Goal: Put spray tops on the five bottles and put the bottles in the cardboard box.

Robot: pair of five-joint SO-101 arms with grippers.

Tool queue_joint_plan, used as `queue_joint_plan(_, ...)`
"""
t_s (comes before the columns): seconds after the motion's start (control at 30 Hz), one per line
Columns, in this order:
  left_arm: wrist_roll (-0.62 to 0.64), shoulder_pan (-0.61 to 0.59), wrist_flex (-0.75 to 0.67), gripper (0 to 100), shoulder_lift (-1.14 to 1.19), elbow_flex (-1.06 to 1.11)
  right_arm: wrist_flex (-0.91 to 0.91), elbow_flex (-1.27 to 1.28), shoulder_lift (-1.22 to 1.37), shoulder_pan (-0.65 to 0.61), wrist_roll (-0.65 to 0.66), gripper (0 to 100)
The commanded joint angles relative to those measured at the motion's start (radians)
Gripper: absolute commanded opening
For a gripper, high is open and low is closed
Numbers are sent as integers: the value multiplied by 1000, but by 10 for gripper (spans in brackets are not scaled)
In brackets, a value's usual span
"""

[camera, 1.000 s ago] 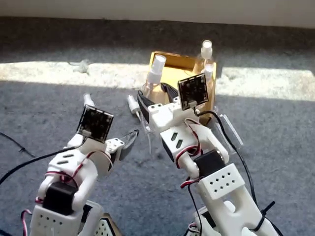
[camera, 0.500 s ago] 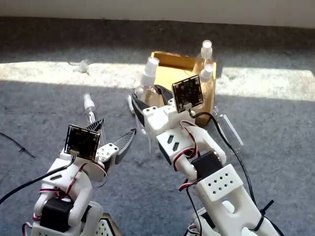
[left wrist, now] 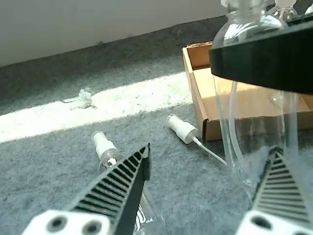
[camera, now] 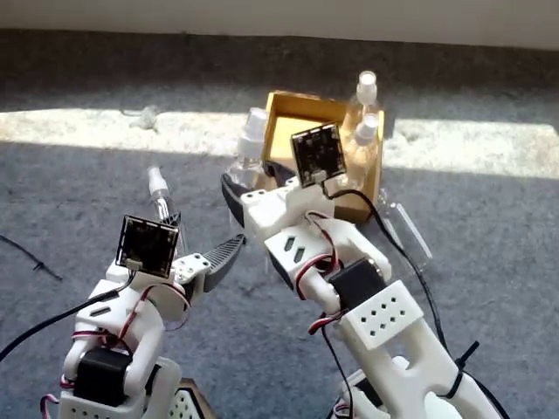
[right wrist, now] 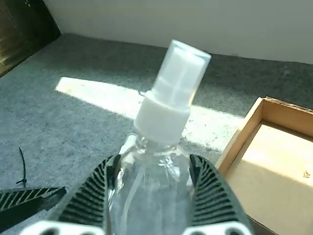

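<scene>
My right gripper [camera: 248, 182] is shut on a clear bottle [camera: 249, 144] with a white spray top [right wrist: 172, 88], held upright just left of the cardboard box [camera: 307, 112]. The same bottle [left wrist: 254, 103] hangs in front of my left gripper [left wrist: 211, 149], which is open and holds nothing. In the high view the left gripper [camera: 201, 234] sits low, left of the right arm. Two capped bottles [camera: 364, 109] stand at the box's right side. Another capped bottle [left wrist: 104, 149] lies on the carpet, and a loose spray top [left wrist: 180, 129] lies by the box's corner.
A clear bottle [camera: 407, 229] lies on the carpet right of the box. A black cable tie [camera: 31, 257] is on the carpet at far left, and a small scrap [camera: 144, 115] lies in the sunlit strip. A wall runs along the back.
The right gripper has carried the bottle leftward, away from the box's left edge. The left gripper has barely moved; its fingers stay open.
</scene>
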Motion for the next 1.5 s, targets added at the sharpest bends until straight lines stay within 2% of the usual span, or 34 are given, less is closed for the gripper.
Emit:
queue_joint_plan(0.0,12,24,-23,337,2,-5,99,-116,2,-38,26,4)
queue_joint_plan(0.33,12,19,-25,336,2,-5,357,-288,2,-36,28,4)
queue_joint_plan(0.6,12,24,-21,336,-1,-5,369,-309,12,-31,29,4)
queue_joint_plan(0.8,12,25,-17,336,-7,-5,67,-282,58,94,155,4)
queue_joint_plan(0.93,12,35,-17,336,-7,-2,-134,-283,228,209,167,4)
queue_joint_plan(1.07,11,90,-23,336,-7,36,-278,-369,446,254,167,4)
queue_joint_plan(1.27,15,51,-28,336,-7,48,-404,-529,746,291,167,4)
queue_joint_plan(1.47,11,27,-129,274,-7,114,-426,-696,926,317,169,4)
